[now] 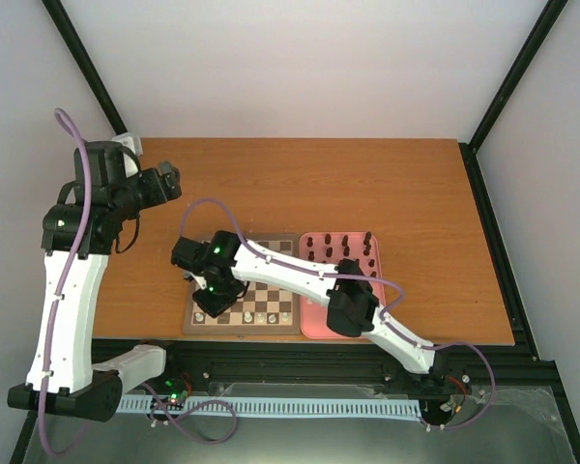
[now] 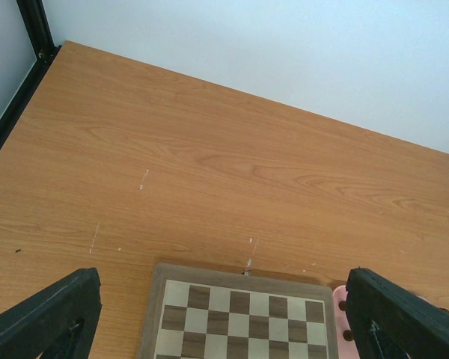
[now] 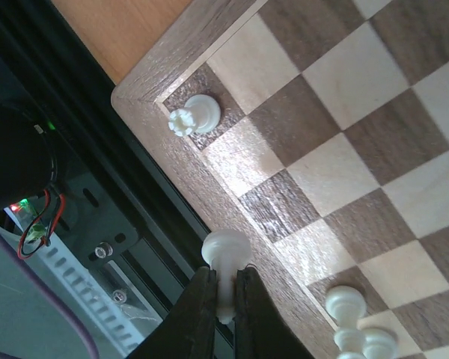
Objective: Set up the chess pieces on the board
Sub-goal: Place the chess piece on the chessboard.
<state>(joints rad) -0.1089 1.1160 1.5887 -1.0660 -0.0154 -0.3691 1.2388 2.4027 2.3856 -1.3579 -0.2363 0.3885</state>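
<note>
Near rim: the right gripper (image 3: 224, 299), fingers closed on a cream-white chess piece (image 3: 226, 253), hangs over the front edge of the square wooden chessboard (image 3: 153, 71). A crenellated cream-white piece (image 3: 195, 116) stands in the near corner square, and more white pieces (image 3: 344, 301) stand along that edge. The squares farther in are open. Just beside the board's right edge, the pink rectangular tray (image 1: 314, 324) holds dark pieces (image 1: 344, 246). The left gripper (image 2: 224, 321), spread wide and holding nothing, hovers over the wooden tabletop (image 2: 209, 149) by the far edge.

Left gripper (image 2: 221, 299): black fingers (image 2: 52, 318) at 7 and 5 o'clock, spread wide, nothing between. Board (image 2: 239, 318): far edge at 6 o'clock, on wooden table (image 2: 209, 172). Pink tray (image 2: 337, 320): sliver just beside board, 5 o'clock
</note>
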